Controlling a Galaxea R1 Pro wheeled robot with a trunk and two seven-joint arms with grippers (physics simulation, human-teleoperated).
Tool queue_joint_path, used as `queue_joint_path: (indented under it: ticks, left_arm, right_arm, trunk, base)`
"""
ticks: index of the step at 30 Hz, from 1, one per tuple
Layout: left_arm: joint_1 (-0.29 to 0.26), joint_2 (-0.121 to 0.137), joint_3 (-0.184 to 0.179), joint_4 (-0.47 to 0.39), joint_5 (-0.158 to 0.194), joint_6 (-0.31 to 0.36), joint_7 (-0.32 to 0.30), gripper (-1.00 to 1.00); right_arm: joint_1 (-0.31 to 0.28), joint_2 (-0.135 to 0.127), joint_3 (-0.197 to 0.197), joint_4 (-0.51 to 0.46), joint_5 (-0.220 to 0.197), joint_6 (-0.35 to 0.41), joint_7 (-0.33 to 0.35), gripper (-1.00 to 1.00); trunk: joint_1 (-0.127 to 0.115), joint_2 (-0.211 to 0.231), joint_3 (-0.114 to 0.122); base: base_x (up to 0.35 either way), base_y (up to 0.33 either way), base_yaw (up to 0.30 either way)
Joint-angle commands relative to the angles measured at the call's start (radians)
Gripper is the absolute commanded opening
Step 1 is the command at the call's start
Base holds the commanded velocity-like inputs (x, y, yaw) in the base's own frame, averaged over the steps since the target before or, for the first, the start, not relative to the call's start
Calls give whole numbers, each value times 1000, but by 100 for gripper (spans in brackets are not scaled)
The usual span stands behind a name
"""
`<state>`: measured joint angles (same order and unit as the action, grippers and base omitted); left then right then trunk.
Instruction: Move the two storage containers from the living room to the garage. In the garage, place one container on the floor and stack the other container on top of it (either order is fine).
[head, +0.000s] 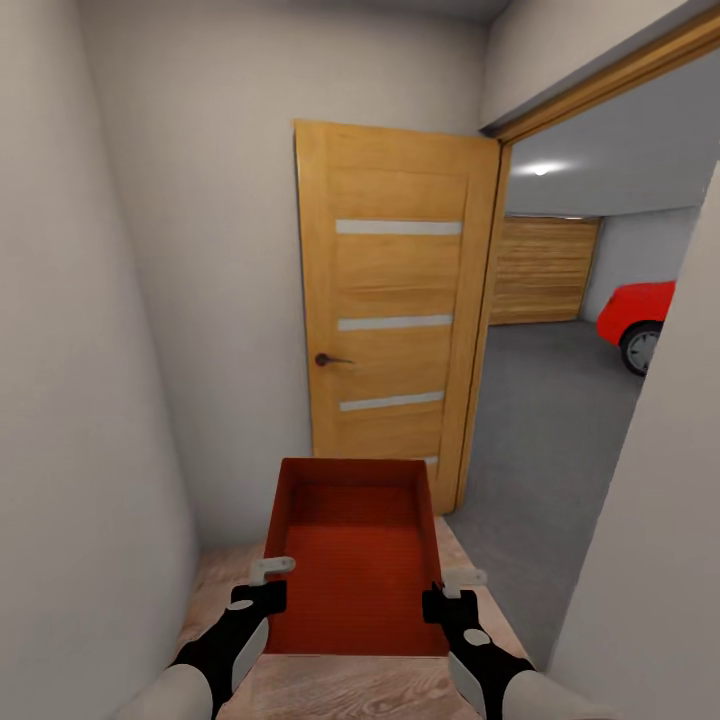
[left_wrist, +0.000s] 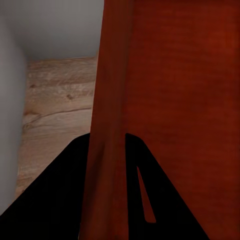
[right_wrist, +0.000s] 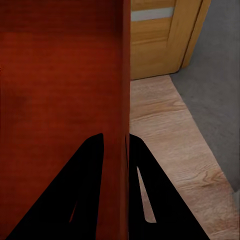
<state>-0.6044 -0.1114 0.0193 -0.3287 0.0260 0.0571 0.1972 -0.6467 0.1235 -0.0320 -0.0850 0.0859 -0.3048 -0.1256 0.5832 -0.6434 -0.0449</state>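
The red box (head: 355, 545) hangs between both arms in a narrow hallway, over the wood plank floor (head: 350, 690), just short of the open wooden door (head: 395, 300) to the garage with its grey concrete floor (head: 545, 440). It looks light and stiff, though its thin walls could flex; the side rims are the sensible hold. The left gripper (head: 268, 583) is pinched shut on the left wall, the right gripper (head: 452, 591) on the right wall, each with one finger inside and one outside.

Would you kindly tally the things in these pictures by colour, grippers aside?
Red-orange: 1, the storage container
Red: 1, the car
Light wood: 2, the open door and the slatted garage door
Total: 4
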Motion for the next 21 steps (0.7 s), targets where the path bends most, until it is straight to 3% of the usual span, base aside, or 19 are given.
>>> queue_joint_path:
  ticks: [1,21]
  left_arm:
    - [0,2,10,0,11,6,5,-100]
    - [0,2,10,0,11,6,5,-100]
  right_arm:
    - [-2,0,-48,-2,17,-14,-3,-100]
    - [-2,1,-48,-2,17,-14,-2,-100]
  trunk:
    - [1,-2,-2]
    - [1,-2,-2]
  base:
    - [312,181,-116]
    - [312,180,-267]
